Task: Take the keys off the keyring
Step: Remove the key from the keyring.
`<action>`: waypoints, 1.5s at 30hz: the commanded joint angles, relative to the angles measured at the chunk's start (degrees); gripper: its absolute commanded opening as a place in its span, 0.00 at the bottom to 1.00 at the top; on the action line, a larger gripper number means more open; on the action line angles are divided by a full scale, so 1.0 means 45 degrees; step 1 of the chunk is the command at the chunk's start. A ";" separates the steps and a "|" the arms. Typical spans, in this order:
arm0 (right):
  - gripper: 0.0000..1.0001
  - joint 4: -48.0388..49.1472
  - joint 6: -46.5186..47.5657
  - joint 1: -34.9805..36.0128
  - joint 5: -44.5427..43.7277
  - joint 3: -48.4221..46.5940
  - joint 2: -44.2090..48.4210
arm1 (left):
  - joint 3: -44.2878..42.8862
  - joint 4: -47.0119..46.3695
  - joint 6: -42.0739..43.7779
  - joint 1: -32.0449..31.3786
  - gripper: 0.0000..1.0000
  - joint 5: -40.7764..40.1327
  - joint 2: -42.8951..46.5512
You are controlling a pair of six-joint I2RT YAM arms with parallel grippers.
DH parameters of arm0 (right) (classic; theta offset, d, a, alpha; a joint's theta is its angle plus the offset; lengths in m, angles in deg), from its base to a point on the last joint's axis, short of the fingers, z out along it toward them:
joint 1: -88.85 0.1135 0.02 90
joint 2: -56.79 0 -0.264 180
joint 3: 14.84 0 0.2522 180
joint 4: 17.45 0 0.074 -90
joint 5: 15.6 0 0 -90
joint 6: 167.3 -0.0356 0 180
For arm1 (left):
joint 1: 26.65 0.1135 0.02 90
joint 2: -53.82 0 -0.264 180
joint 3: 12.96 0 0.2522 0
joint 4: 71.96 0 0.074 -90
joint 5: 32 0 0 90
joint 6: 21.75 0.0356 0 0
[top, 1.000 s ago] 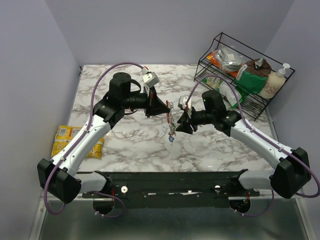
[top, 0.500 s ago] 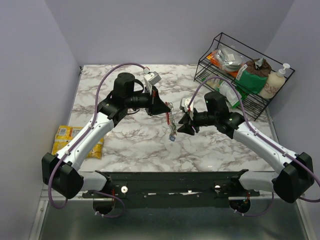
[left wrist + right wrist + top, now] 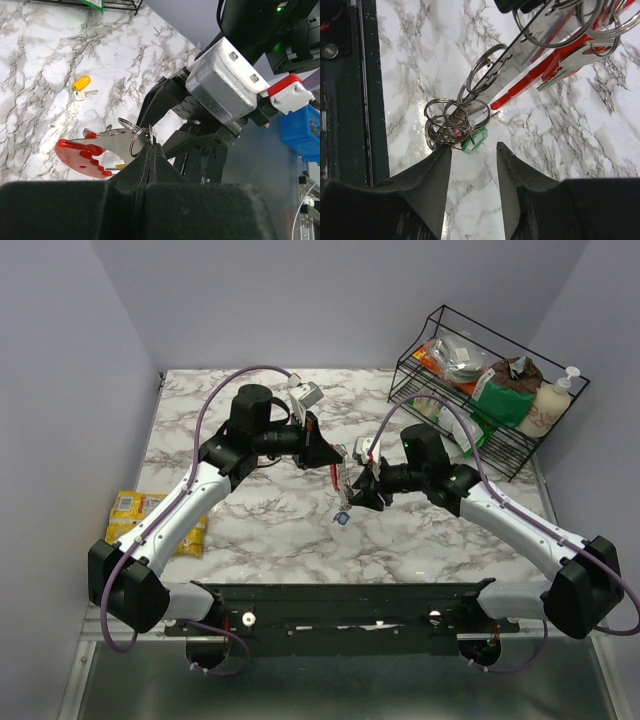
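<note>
My left gripper (image 3: 328, 456) is shut on a split ring of the keyring (image 3: 340, 476) and holds it above the table. In the left wrist view the red and grey metal keyring (image 3: 92, 150) hangs just past my shut fingertips (image 3: 150, 146). A bunch of rings and keys (image 3: 343, 510) dangles below it. My right gripper (image 3: 360, 492) is open right beside that bunch. In the right wrist view its open jaws (image 3: 474, 149) sit just below a green key tag (image 3: 474, 139) and a cluster of split rings (image 3: 454, 120). One silver key with a yellow tag (image 3: 81, 84) lies loose on the marble.
A black wire rack (image 3: 480, 390) with packets and a soap bottle (image 3: 557, 395) stands at the back right. A yellow snack packet (image 3: 150, 522) lies by the table's left edge. The dark rail (image 3: 345, 90) at the table's near edge is close to my right gripper.
My right gripper has stayed almost in place beside the hanging bunch of keys. My left gripper has held the keyring with only a slight shift.
</note>
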 commanded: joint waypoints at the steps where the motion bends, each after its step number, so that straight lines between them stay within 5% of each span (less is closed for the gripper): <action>1: 0.48 0.0679 -0.0270 0.0195 -0.0708 -0.0223 -0.0200 | 0.0043 -0.0601 -0.0250 0.0051 0.00 0.0069 0.0055; 26: 0.10 0.1344 -0.0251 0.0430 -0.1684 0.0011 0.0073 | 0.0395 -0.0992 -0.0445 0.0208 0.00 0.0186 0.0192; 33: 0.15 0.0895 0.0451 0.0429 -0.2173 0.0108 0.0502 | 0.0551 -0.1012 -0.0426 0.0305 0.00 0.0147 0.0425; 45: 0.09 -0.1074 0.2011 0.0429 -0.2524 -0.0787 0.0796 | 0.0688 -0.1051 -0.0426 0.0383 0.05 0.0108 0.0562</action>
